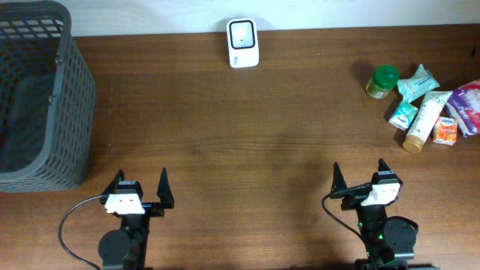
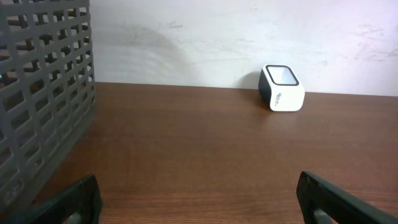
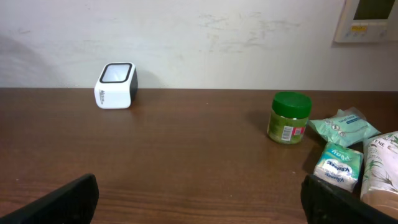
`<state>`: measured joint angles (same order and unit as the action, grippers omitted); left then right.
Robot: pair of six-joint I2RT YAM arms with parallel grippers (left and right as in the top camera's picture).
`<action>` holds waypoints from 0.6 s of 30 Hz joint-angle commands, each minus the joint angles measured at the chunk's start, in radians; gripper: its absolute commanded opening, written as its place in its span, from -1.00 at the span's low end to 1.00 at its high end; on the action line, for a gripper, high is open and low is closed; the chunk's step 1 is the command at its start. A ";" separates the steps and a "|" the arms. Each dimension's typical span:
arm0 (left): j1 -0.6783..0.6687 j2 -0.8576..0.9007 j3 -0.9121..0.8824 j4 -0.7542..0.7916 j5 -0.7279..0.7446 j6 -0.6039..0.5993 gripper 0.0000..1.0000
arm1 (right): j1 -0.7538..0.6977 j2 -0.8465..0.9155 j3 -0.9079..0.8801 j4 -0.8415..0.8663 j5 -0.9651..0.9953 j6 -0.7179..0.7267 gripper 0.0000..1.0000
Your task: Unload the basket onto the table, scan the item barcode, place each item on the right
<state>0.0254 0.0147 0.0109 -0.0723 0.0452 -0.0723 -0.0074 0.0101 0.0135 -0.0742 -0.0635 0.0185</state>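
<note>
The white barcode scanner (image 1: 243, 43) stands at the table's far edge, its window facing up; it also shows in the left wrist view as the scanner (image 2: 283, 88) and in the right wrist view as the scanner (image 3: 115, 86). Several items lie in a cluster at the far right: a green-lidded jar (image 1: 383, 81) (image 3: 288, 117), a teal tissue pack (image 1: 403, 114) (image 3: 339, 165), a cream tube (image 1: 422, 122) and a purple pack (image 1: 466, 105). My left gripper (image 1: 141, 175) (image 2: 196, 190) and right gripper (image 1: 359, 166) (image 3: 198, 190) sit at the near edge, both open and holding nothing.
A dark grey mesh basket (image 1: 45, 97) (image 2: 37, 93) fills the far left corner. A mint wipes packet (image 1: 417, 81) (image 3: 344, 124) and a small orange pack (image 1: 446, 130) lie among the items. Bare brown table (image 1: 247, 142) lies between grippers and scanner.
</note>
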 commanded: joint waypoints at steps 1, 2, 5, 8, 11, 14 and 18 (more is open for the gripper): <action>0.006 -0.010 -0.002 -0.014 -0.011 0.013 0.97 | 0.007 -0.006 -0.008 -0.002 0.012 0.001 0.97; 0.007 -0.010 -0.002 -0.014 -0.011 0.013 0.97 | 0.007 -0.006 -0.008 -0.002 0.012 0.001 0.97; 0.008 -0.010 -0.002 -0.015 -0.012 0.017 0.97 | 0.007 -0.006 -0.008 -0.002 0.012 0.001 0.97; 0.008 -0.010 -0.002 -0.015 -0.015 0.016 0.97 | 0.007 -0.006 -0.008 -0.002 0.012 0.000 0.97; 0.008 -0.010 -0.002 -0.015 -0.016 0.017 0.97 | 0.007 -0.006 -0.008 -0.002 0.012 0.001 0.97; 0.008 -0.010 -0.002 -0.015 -0.015 0.039 0.98 | 0.007 -0.006 -0.008 -0.002 0.012 0.001 0.97; 0.008 -0.010 -0.002 -0.015 -0.023 0.073 0.97 | 0.007 -0.006 -0.008 -0.002 0.012 0.001 0.97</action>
<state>0.0269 0.0147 0.0109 -0.0753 0.0334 -0.0410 -0.0074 0.0101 0.0135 -0.0742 -0.0635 0.0185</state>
